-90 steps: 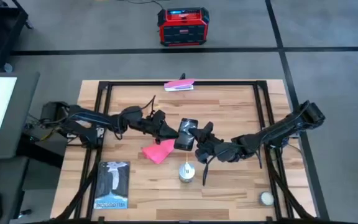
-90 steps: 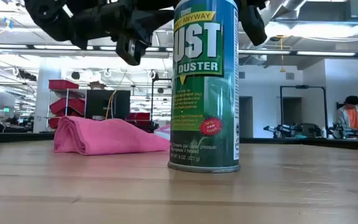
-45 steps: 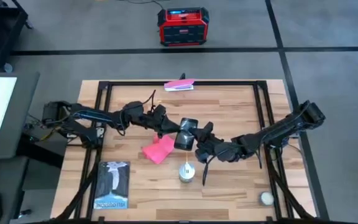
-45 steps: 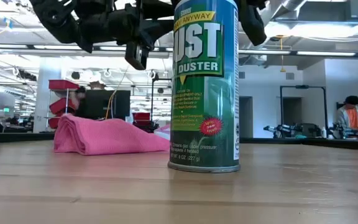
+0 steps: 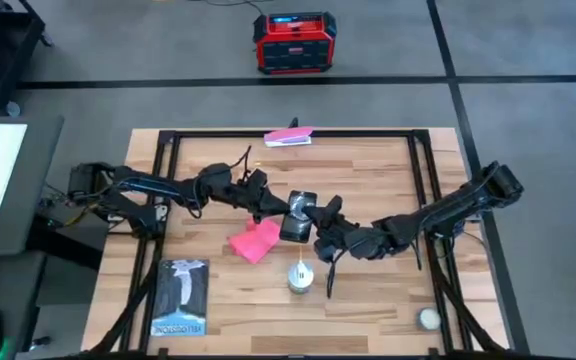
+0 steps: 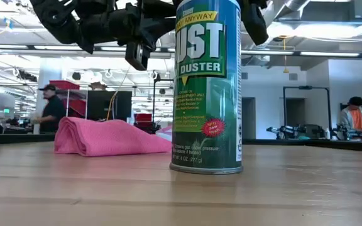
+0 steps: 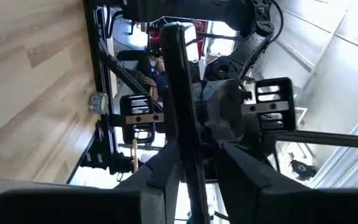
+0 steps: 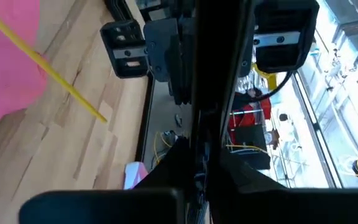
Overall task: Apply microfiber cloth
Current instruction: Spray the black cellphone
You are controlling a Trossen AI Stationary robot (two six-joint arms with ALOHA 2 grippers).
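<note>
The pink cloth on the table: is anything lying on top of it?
No. The microfiber cloth lies folded with nothing on it. Both hands, left and right, hold the black phone beside it. Its underside is hidden.

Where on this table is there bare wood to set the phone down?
Bare wood lies right of the green duster can, toward the small white round thing. The middle is crowded: both grippers hold the black phone beside the folded pink microfiber cloth.
</note>
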